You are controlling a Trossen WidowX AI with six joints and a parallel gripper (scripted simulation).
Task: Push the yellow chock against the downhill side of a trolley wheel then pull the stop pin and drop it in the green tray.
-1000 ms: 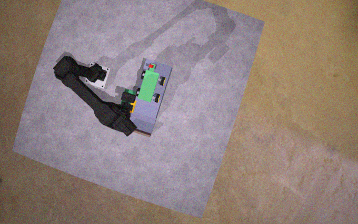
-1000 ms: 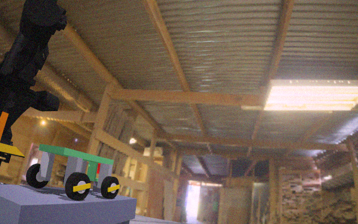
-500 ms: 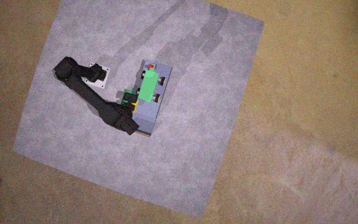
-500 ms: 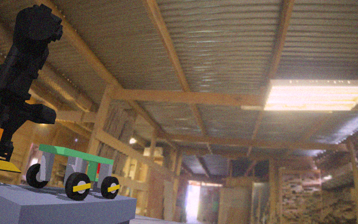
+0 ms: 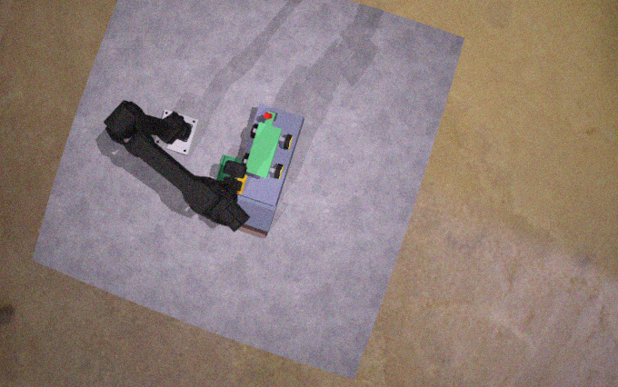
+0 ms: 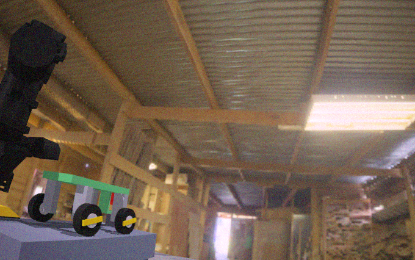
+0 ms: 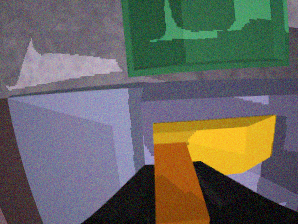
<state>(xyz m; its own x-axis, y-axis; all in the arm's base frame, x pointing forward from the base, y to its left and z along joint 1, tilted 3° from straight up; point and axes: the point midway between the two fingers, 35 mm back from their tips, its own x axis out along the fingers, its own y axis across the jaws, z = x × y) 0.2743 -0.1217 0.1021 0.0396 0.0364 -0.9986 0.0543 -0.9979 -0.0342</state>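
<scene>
The green-decked trolley [image 5: 264, 150] [image 6: 91, 184] stands on the grey-blue ramp [image 5: 292, 123] [image 6: 91, 249] [image 7: 75, 140]. The red-headed stop pin [image 5: 267, 115] [image 6: 111, 199] is at its uphill end. My gripper [image 7: 172, 173] is shut on the orange handle of the yellow chock [image 5: 242, 184] [image 6: 7, 212] [image 7: 230, 145]. The chock is low over the ramp's tray side, downhill of the trolley's tray-side wheels, with a gap to the nearest wheel. Its black base is hidden, so contact with the ramp cannot be told. The green tray [image 5: 222, 168] [image 7: 210, 68] is beside the ramp, partly under my arm.
My arm [image 5: 159, 159] reaches from the white base plate [image 5: 181, 146] across to the ramp's lower part. The ramp's brown downhill end [image 5: 255, 231] is near my wrist. The trolley's other wheels [image 5: 277, 171] [image 6: 87, 220] stand toward the ramp's far edge.
</scene>
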